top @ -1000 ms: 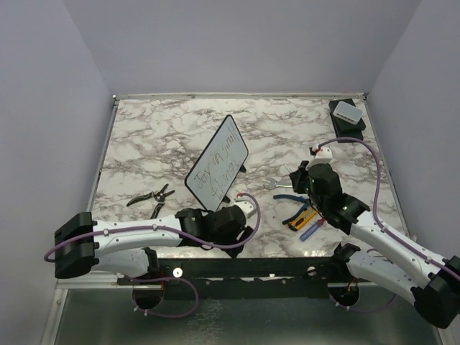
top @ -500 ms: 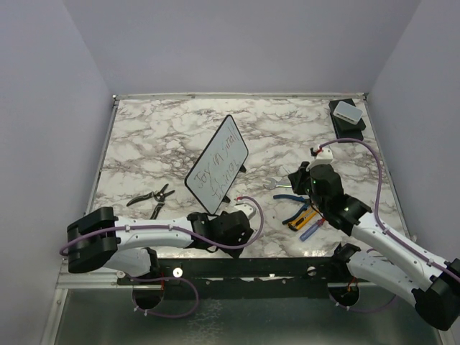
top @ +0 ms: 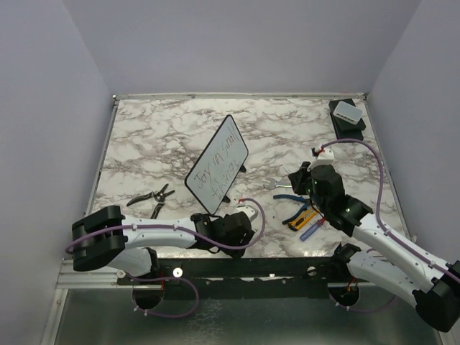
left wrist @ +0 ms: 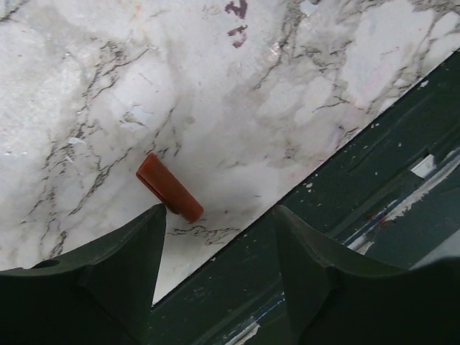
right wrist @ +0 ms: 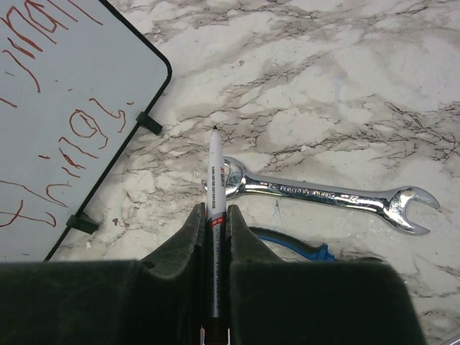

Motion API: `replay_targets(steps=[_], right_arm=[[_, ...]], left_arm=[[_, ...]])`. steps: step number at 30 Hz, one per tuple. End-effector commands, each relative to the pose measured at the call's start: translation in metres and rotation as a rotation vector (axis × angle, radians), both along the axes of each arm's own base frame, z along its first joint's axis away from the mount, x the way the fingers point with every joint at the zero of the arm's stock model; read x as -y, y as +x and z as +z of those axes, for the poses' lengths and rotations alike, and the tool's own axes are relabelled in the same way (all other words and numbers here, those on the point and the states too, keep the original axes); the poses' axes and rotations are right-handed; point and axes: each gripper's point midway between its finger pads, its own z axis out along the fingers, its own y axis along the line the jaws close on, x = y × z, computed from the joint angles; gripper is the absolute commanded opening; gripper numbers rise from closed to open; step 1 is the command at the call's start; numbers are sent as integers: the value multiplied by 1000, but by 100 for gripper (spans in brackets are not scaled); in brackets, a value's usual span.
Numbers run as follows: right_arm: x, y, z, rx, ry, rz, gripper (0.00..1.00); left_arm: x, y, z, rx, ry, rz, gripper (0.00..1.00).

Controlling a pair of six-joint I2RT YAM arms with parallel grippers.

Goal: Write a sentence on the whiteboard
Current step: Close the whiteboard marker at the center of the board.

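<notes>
The whiteboard (top: 218,164) stands tilted on its small feet mid-table, and its lower right corner also shows in the right wrist view (right wrist: 65,108). The sentence (top: 215,167) runs across it in two handwritten lines and reads red up close (right wrist: 75,140). My right gripper (top: 298,178) (right wrist: 214,215) is shut on a white marker (right wrist: 214,176) whose tip points out over the table, right of the board. My left gripper (left wrist: 219,215) (top: 231,230) hangs open over the table's near edge. A red marker cap (left wrist: 169,188) lies on the marble by its left finger.
A chrome wrench (right wrist: 323,194) and blue-handled pliers (right wrist: 287,244) lie just beyond the right gripper. A yellow utility knife and a screwdriver lie beside them. Small cutters (top: 152,195) lie at the front left. A white box on a black pad (top: 347,111) sits at the back right. The dark front rail (left wrist: 345,194) borders the marble.
My left arm has lowered toward the table, and its jaws have narrowed slightly. The right arm, the marker and the board have not moved.
</notes>
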Motion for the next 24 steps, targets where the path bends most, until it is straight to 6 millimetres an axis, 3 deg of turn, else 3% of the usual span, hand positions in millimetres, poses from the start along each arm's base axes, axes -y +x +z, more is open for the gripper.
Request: replay_targets(steps=[1, 3, 6, 15, 20, 24], right_arm=[[4, -3, 4, 4, 13, -12, 1], [6, -3, 5, 7, 6, -18, 1], [8, -4, 5, 8, 2, -21, 1], [10, -7, 9, 17, 10, -24, 1], [12, -9, 11, 27, 24, -27, 1], [11, -11, 12, 28, 24, -14, 0]], left_arm=[[18, -16, 4, -79, -71, -56, 62], [28, -23, 9, -113, -119, -78, 62], [43, -17, 17, -84, -190, -81, 63], [59, 7, 3, 19, -170, -78, 63], [69, 19, 32, 105, -250, -80, 63], [55, 25, 52, 168, -245, -123, 65]])
